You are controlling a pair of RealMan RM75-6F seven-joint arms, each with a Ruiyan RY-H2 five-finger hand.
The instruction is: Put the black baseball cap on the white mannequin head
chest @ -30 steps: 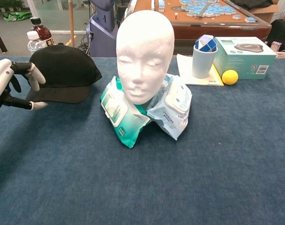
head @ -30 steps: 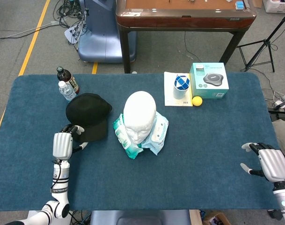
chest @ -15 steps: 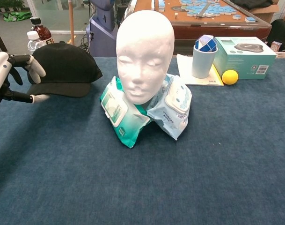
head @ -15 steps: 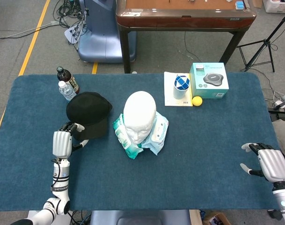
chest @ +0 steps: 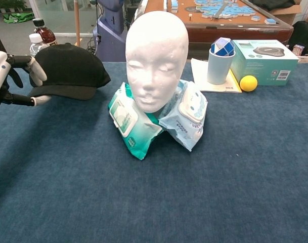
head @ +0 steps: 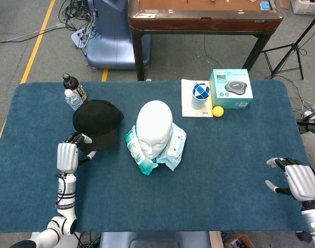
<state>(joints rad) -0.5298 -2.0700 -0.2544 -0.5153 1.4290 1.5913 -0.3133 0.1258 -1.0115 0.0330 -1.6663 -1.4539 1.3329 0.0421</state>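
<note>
Rising off the table, the cap's brim is now tilted up, pinched in the left hand. It is sitting left of the head, which is lying to the hand's right; the right hand is idling open, well apart.

The left hand pinches the brim of the cap at far left. The mannequin head stands upright at centre on wipe packs.

Near tabletop: open blue cloth.
Centre: mannequin head upright on wipe packs.
Left rear: two bottles just behind the cap.
</note>
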